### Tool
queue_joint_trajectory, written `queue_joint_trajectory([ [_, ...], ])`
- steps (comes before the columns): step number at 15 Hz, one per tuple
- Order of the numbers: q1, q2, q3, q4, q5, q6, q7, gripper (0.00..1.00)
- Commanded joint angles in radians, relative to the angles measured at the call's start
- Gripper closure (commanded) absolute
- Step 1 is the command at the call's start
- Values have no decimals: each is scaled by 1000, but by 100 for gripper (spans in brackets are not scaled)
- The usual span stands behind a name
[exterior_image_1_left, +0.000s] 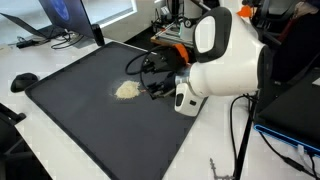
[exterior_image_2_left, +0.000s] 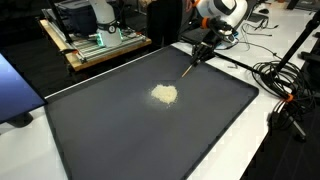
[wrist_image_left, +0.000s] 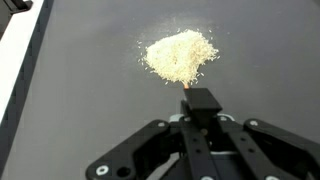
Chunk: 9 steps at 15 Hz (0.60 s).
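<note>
Centrally, item one: a small heap of pale rice grains, loose and ragged at the rim. It lies on a black mat about midway between the mat's edges, and shows in both exterior views.

Item two: the black mat, flat, covering most of the white desk. A bare white margin remains along the desk's edges.

Item three: the end effector, its fingers brought together and clamped on a thin orange stick. It hangs low over the mat on the side of the heap towards the desk edge where the arm stands. The stick slants down from it, and its tip hovers a little short of the heap. It does not touch the rice.

Item four, periphery:
- A dark mouse lies on the desk margin beside a mat corner.
- A laptop stands past the far mat edge.
- A wooden rack of equipment stands off the desk.
- Black cables are heaped at the desk edge near the arm's base.
</note>
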Motion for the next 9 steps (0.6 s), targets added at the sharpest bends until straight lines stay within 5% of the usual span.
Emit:
queue_joint_trajectory([
  [1,36,125,-10,170,-13,-101,-36,97],
  [9,49,216,-4,314,5,-146,-111,97],
])
